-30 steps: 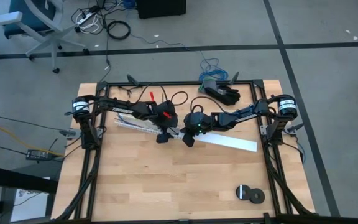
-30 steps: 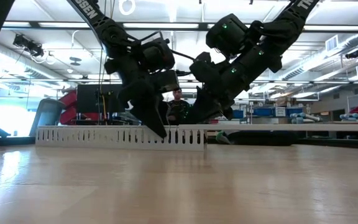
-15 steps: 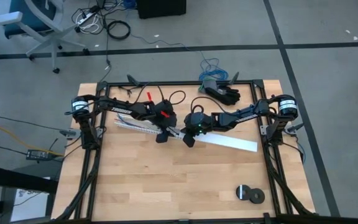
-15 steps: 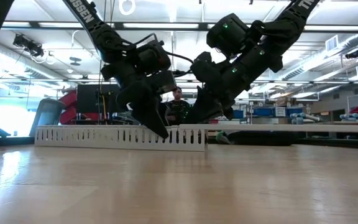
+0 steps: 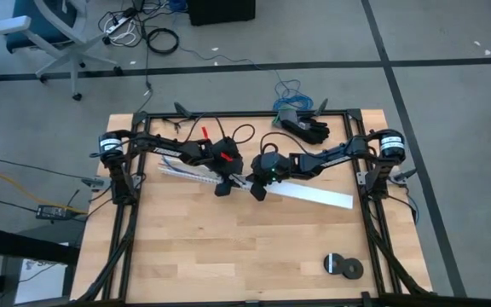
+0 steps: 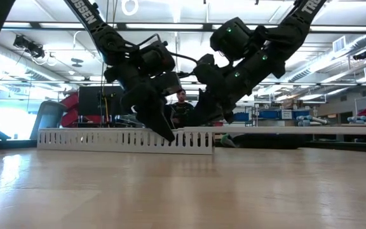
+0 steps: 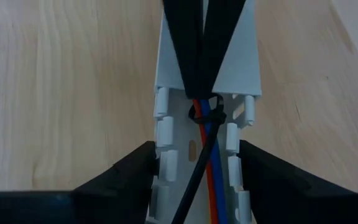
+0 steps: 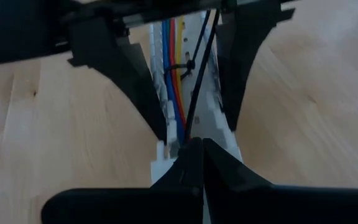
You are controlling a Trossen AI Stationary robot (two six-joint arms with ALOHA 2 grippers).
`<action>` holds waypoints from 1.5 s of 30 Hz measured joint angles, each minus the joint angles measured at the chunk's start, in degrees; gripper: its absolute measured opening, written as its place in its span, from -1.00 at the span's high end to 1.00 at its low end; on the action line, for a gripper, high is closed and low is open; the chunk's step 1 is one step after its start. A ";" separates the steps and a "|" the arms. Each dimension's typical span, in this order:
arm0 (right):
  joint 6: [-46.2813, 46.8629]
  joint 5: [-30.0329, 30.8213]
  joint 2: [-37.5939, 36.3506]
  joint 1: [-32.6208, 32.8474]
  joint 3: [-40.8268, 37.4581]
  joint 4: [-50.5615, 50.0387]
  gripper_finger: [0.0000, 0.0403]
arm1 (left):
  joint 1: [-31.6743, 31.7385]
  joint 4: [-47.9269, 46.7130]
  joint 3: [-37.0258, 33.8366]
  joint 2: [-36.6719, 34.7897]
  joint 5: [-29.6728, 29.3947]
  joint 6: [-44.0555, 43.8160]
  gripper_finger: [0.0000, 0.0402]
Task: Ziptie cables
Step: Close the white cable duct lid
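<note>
Left gripper (image 7: 194, 165) fingers straddle the channel (image 7: 166, 81) to steady it; right gripper's closed tips are at the ziptie's loop round the cables (image 8: 174, 56).

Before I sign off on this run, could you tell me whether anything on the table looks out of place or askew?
Nothing looks damaged or spilled. The white slotted channel lies at a slant across the table, the cables run inside it, and a ziptie is looped round them, its tail running loose along the channel.
</note>
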 joint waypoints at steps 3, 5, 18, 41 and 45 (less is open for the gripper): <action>-0.37 -1.42 1.60 -0.53 0.35 2.25 1.00 | -0.02 1.28 -0.06 0.10 -0.13 0.02 -0.10; -3.09 -0.85 1.98 -0.50 0.35 4.06 1.00 | -0.02 1.29 -0.06 0.11 -0.21 0.03 -0.10; -6.87 8.63 -15.14 2.89 -0.04 -12.20 1.00 | -0.09 1.16 0.02 0.11 -0.03 0.20 -0.10; -6.96 -2.11 -1.10 1.10 5.69 -10.32 1.00 | -0.17 1.21 0.02 0.04 -0.22 -0.13 -0.10; -6.96 -2.04 -1.37 1.10 5.69 -10.67 1.00 | -0.17 1.25 0.02 0.04 -0.17 -0.25 -0.12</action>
